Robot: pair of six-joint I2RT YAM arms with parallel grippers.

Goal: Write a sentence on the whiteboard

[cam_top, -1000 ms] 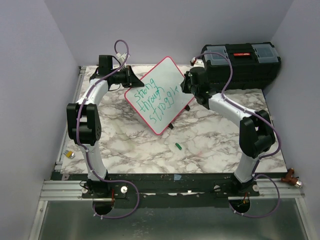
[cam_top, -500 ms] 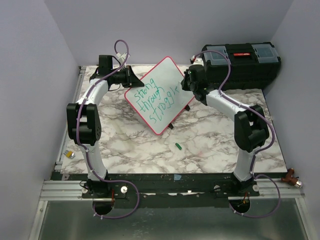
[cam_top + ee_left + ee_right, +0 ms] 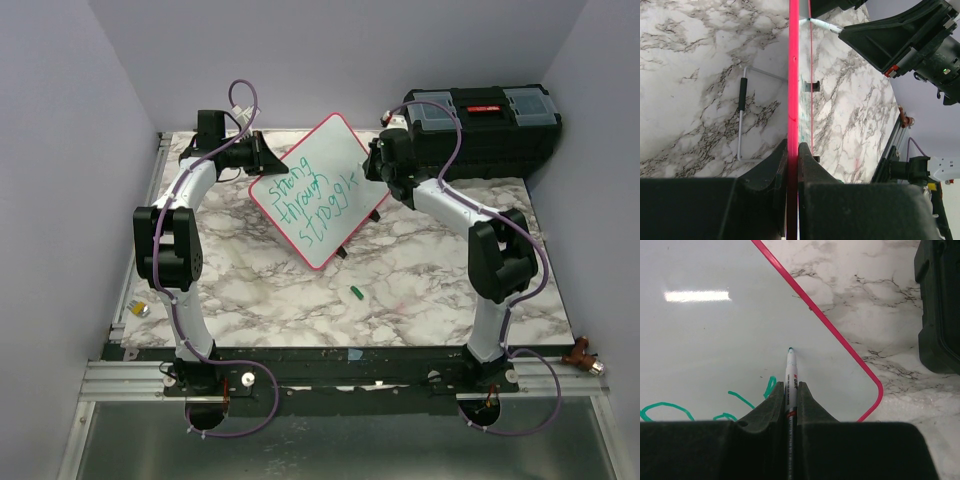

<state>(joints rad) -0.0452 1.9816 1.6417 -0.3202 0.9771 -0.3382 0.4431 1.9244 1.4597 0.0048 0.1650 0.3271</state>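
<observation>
Whiteboard (image 3: 318,190) being judged light, stiff, slick | edge (image 3: 793,75) being clamped in left pincer (image 3: 792,147) | marker (image 3: 790,367) being gripped in right pincer (image 3: 790,386)

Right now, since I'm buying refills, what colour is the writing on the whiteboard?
Green writing on the whiteboard, clearest in the top view.

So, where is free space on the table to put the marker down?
Bare marble lies between the whiteboard's low corner and the table's near edge, beside the small green cap. The back is crowded: left gripper, whiteboard, right gripper with the marker, black toolbox.
</observation>
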